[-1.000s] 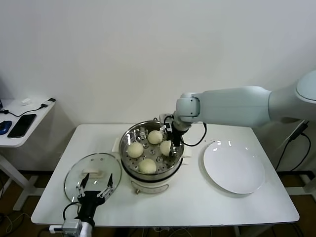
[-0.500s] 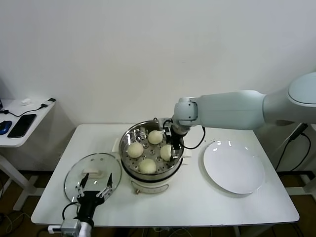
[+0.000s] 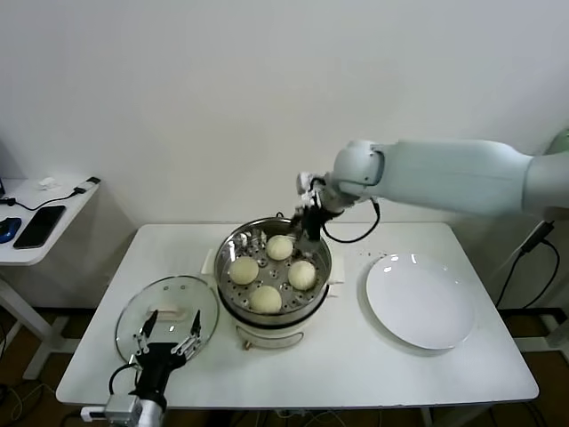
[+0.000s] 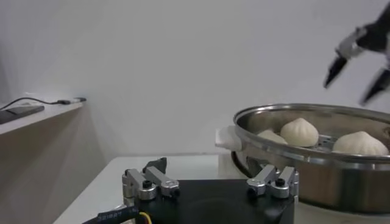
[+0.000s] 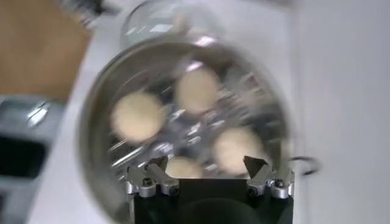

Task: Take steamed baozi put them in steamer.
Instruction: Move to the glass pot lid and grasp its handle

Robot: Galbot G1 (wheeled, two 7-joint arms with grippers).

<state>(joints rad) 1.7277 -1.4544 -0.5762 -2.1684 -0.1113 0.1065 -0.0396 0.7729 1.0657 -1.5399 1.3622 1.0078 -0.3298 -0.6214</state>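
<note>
All four steamed baozi sit on the perforated tray inside the steamer, spaced apart from one another, so by the look of it the loading is done and the step in hand is a clean retreat. The right gripper hovers above the far rim of the steamer with its fingers released and nothing between them; the nearest bun lies just below and in front of the fingertips. The right wrist view confirms this, showing the spread fingers over the pot with all four buns beneath them. To do this well, I judge the arm should lift straight up before swinging sideways (the steel rim is close under the fingers, and a low sweep could clip it or nudge a bun). The white plate sits bare on the bench, well off to the side of the right fingers. The left gripper rests idle at the near bench edge, fingers spread and empty, well above the glass lid.
</note>
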